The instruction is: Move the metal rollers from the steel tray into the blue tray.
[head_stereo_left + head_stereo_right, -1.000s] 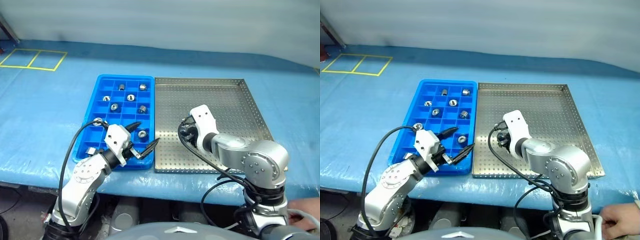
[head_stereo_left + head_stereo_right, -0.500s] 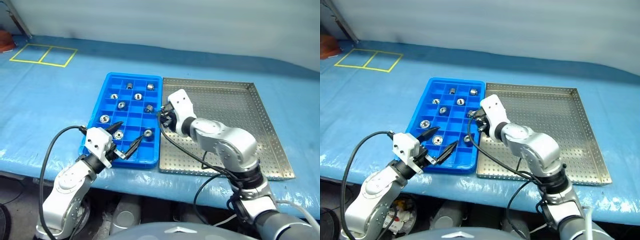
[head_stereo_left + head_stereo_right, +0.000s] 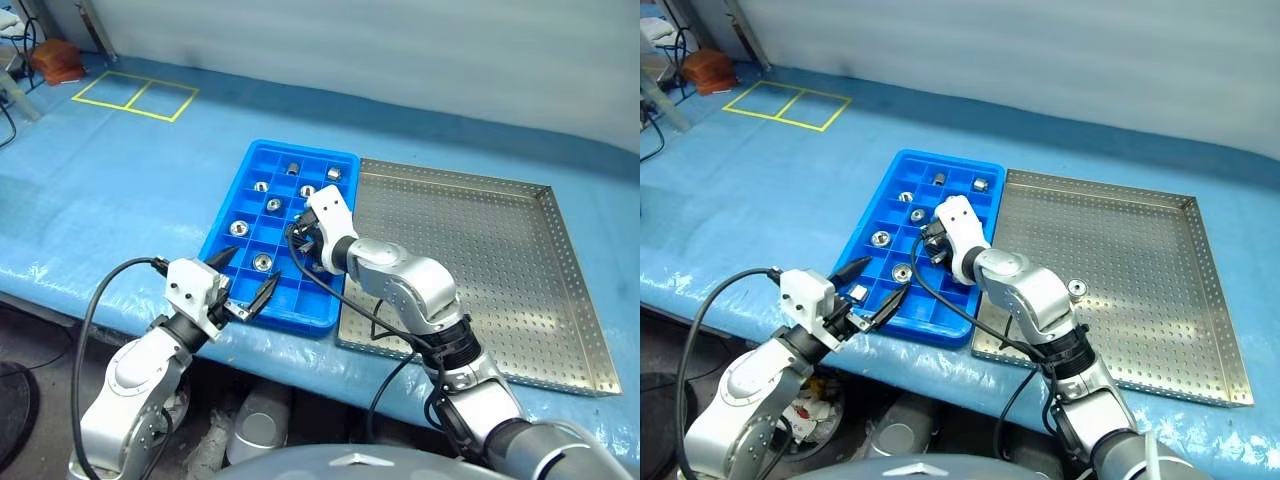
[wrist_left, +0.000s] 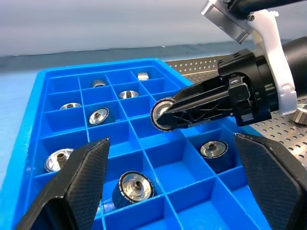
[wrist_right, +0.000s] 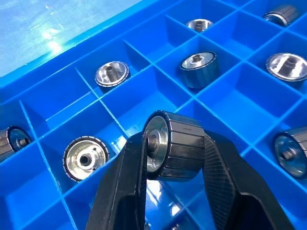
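My right gripper [image 5: 175,143] is shut on a metal roller [image 5: 176,147] and holds it just above the middle compartments of the blue tray [image 3: 305,300]. That held roller [image 4: 162,115] also shows from the left wrist, clear of the tray floor. Several rollers [image 3: 239,228] lie in the tray's compartments. My left gripper [image 3: 250,272] stands open and empty at the blue tray's near left corner, pointing over it. The steel tray [image 3: 470,260] lies right of the blue one, rim to rim. One roller [image 3: 1076,289] rests on its perforated floor beside my right forearm.
Both trays sit on a table under a blue cover [image 3: 120,190]. Yellow taped squares [image 3: 135,95] mark the far left. A brown object [image 3: 55,60] sits beyond them. A black cable [image 3: 100,300] loops off my left wrist at the table's front edge.
The whole picture has shifted right as the camera turned left. My right gripper has carried the roller from the steel tray's left part to over the blue tray. The left gripper stays open.
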You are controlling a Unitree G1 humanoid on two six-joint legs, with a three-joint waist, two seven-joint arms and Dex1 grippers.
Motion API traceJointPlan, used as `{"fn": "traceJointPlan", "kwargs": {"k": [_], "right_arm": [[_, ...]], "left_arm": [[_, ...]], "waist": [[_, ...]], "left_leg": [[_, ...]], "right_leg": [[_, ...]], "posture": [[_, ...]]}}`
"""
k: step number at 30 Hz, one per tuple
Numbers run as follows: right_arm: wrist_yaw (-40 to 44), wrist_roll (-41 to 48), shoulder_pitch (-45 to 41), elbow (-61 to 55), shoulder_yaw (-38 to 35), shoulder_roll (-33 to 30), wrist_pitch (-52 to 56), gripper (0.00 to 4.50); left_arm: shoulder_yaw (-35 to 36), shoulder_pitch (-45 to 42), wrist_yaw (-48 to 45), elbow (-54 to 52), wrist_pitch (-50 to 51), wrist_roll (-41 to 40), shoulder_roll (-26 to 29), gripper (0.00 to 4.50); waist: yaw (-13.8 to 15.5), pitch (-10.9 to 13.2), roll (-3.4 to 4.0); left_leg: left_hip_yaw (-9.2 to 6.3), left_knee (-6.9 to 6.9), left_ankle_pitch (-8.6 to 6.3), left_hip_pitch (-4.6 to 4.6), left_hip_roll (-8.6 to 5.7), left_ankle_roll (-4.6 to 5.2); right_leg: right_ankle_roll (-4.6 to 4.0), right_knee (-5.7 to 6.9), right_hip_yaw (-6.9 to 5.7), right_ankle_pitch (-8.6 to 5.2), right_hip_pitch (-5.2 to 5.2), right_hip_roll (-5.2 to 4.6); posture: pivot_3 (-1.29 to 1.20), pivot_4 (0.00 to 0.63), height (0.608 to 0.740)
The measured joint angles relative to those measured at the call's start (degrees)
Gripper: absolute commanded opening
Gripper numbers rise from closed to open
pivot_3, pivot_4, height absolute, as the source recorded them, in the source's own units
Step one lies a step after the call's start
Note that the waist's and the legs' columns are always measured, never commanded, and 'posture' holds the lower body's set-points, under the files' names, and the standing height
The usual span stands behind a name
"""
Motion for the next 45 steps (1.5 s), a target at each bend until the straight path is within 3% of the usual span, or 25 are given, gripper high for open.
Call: {"fn": "traceJointPlan", "kwargs": {"k": [3, 13, 25, 30, 37, 41, 45], "right_arm": [[0.6, -1.7, 0.3, 2.1, -0.2, -0.2, -1.6, 1.27], [1.9, -3.6, 3.0, 0.5, -2.8, -0.8, -2.2, 4.49], [-0.9, -4.1, 11.9, -21.4, -12.7, -6.1, -0.1, 4.49], [-3.1, -5.5, 19.4, -28.7, -15.4, -8.3, 2.3, 4.49], [-5.6, -7.3, 28.4, -37.5, -17.8, -9.4, 3.7, 4.49], [-5.3, -7.8, 36.4, -41.8, -18.3, -10.3, 3.4, 4.49], [-5.2, -8.1, 39.0, -42.5, -18.1, -10.4, 3.1, 4.49]], "left_arm": [[-0.4, -0.5, -0.1, 0.0, 0.2, 0.0, -0.1, 4.5], [-1.6, -2.6, -1.3, 0.3, 0.4, -0.1, -0.2, 4.5], [-4.8, -14.4, -5.4, 6.8, 1.5, -0.5, 0.2, 4.5], [-9.0, -22.4, -6.4, 12.5, 4.5, 1.5, 0.3, 4.5], [-15.6, -32.9, -9.3, 21.5, 6.7, 4.5, -1.6, 4.5], [-19.0, -41.2, -11.6, 31.0, 9.0, 5.7, -4.8, 4.5], [-19.9, -44.1, -12.4, 35.1, 9.2, 6.9, -6.4, 4.5]], "waist": [[0.9, 0.0, 0.0], [1.6, 0.0, 0.02], [-0.8, 0.0, 0.04], [-4.7, 0.0, 0.04], [-12.6, 0.0, 0.04], [-14.7, 0.0, 0.0], [-17.0, 0.0, -0.01]], "left_leg": [[0.02, 0.0, -0.01, -0.01, 0.0, -0.02], [-0.01, -0.02, -0.04, -0.05, 0.01, -0.07], [-0.11, 0.03, -0.03, -0.15, -0.03, -0.06], [-0.23, 0.12, -0.02, -0.15, -0.07, -0.04], [-0.18, 0.25, -0.02, -0.02, -0.07, 0.01], [-0.2, 0.39, -0.02, 0.06, -0.08, 0.02], [-0.15, 0.58, -0.02, 0.23, -0.07, 0.03]], "right_leg": [[0.0, -0.04, -0.02, 0.0, -0.01, -0.01], [0.0, -0.13, -0.14, 0.0, 0.03, -0.01], [0.02, -0.24, -0.23, 0.01, 0.09, -0.01], [0.03, -0.22, -0.23, 0.02, 0.2, 0.0], [0.08, -0.06, -0.05, 0.06, 0.25, 0.01], [0.04, 0.23, 0.04, 0.02, 0.26, 0.07], [0.09, 0.56, 0.36, 0.02, 0.22, 0.06]], "posture": [[0.48, 0.15, 0.74], [0.41, 0.15, 0.74], [0.22, 0.15, 0.74], [0.14, 0.15, 0.74], [0.04, 0.15, 0.74], [0.01, 0.15, 0.74], [0.01, 0.15, 0.74]]}}
